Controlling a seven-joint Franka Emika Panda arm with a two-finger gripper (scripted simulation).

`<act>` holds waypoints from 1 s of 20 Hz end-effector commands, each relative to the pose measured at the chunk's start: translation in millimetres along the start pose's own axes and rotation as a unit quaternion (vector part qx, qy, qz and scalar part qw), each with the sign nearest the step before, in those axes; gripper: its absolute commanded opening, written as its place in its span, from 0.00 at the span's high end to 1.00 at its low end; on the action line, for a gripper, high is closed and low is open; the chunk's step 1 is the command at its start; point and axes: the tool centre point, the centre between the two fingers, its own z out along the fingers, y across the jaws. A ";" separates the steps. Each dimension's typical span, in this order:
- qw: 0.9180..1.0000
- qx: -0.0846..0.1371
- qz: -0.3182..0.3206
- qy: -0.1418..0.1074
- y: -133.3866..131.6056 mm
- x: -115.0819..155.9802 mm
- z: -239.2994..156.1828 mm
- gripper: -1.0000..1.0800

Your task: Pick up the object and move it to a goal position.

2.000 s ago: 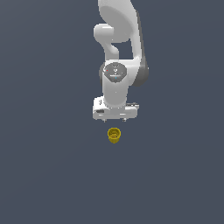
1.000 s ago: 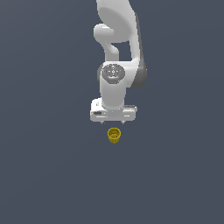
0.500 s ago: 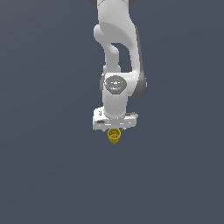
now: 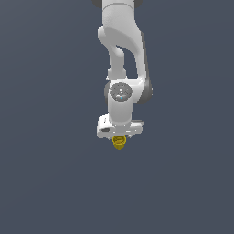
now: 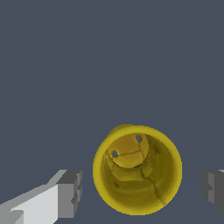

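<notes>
**Grasp not yet made; lift and transfer outstanding**

Exterior view: gripper (image 4: 119,136) sits low over the cup (image 4: 119,143), which stands mouth-up on the dark surface (image 4: 50,183). Nearly the whole cup shows beneath the white hand; contact cannot be judged from here. No goal marker is visible.

Wrist view: cup (image 5: 137,169) seen from straight above, rimmed mouth open, centred between the two fingers (image 5: 70,194). Fingers are spread, one on each side, each with a clear gap to the rim. Judgement: alignment looks nearly done; the rest of the approach, closing, lifting and moving to goal remain.
</notes>
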 end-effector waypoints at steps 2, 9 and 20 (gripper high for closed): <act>1.000 0.000 0.000 0.000 -0.1 -0.7 16.6 0.04; 1.000 0.000 -0.001 0.001 -0.3 0.2 41.7 0.04; 1.000 0.000 -0.001 0.001 -0.2 0.7 42.4 1.00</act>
